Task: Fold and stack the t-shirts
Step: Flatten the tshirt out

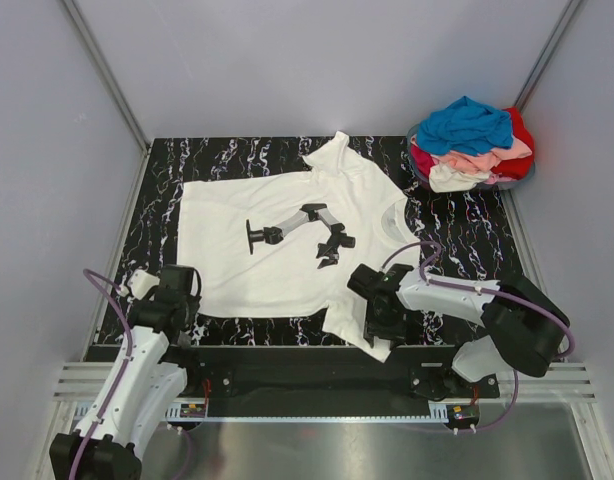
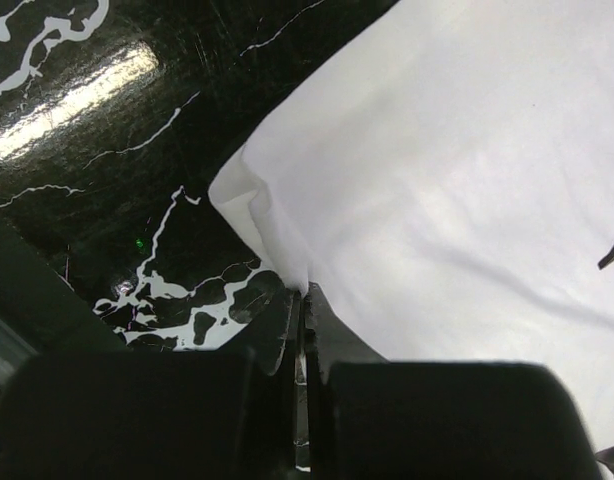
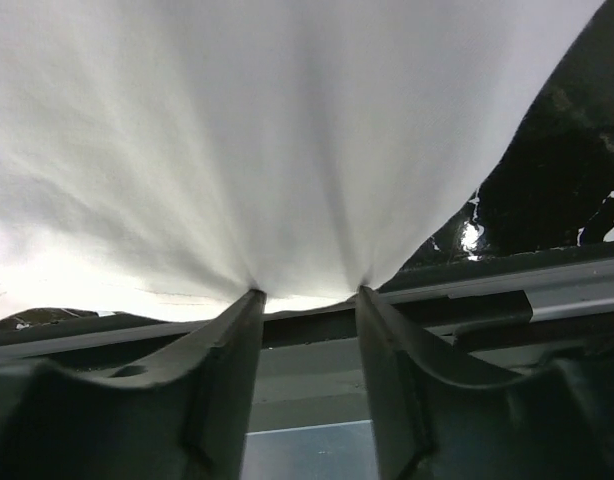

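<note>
While left fingers (image 2: pixel 332 335) pinch t-shirt (image 1: pixel 287 270), right fingers (image 3: pixel 222 350) gape.

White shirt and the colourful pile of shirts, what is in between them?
Only bare black marbled table lies between the white shirt and the colourful pile; the top view shows it.

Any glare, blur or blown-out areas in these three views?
Top external: even light, sharp, only soft shadows. Left wrist: glare streak on the table, shirt close to blown out, left fingers dark and soft. Right wrist: shirt brightest just above the right fingers, which are dark and out of focus; small specular spot on the table.
</note>
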`<state>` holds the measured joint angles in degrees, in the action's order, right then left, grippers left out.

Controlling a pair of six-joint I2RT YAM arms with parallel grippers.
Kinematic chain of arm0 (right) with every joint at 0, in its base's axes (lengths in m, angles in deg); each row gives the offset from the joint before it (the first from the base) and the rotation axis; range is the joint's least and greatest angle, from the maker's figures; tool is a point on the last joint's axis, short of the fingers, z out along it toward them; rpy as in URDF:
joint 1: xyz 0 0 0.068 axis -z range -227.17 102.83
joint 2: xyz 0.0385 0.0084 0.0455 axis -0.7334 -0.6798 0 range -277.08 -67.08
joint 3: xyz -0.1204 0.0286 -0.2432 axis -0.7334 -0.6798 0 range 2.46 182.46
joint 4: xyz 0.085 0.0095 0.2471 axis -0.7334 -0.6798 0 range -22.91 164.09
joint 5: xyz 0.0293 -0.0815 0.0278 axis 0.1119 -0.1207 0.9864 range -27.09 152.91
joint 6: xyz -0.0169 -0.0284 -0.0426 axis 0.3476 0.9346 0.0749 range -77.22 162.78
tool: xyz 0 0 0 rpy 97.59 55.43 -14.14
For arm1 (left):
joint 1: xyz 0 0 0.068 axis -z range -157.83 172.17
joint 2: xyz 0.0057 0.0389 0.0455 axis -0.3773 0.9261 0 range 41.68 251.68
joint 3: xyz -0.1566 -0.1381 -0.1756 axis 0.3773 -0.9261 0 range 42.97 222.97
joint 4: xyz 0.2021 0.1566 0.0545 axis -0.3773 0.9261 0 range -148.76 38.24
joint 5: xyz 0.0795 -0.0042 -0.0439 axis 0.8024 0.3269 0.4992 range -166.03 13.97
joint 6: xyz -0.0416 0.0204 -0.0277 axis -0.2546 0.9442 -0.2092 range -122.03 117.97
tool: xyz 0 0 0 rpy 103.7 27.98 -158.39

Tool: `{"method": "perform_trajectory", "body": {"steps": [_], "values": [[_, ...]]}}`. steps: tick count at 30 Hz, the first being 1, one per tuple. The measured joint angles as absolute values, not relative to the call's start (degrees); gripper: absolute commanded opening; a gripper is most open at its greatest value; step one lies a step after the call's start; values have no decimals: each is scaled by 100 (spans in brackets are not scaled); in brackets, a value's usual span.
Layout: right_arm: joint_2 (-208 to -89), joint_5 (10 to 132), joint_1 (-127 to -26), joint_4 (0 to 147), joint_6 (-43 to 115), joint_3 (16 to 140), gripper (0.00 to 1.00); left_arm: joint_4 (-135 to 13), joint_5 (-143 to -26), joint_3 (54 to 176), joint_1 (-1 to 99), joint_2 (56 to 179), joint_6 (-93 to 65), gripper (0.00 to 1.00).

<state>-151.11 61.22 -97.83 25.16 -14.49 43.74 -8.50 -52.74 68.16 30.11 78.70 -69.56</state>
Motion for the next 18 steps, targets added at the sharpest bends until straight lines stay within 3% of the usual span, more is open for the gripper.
{"method": "perform_trajectory", "body": {"steps": [11,18], "values": [[-15006,6152,-9748,2630,-1185,4295,72,-811,-5281,6878,3009,7844,-6907,0],[-15415,6257,-9671,2531,-831,4619,72,-830,-5285,6878,3007,7844,-6813,0]]}}
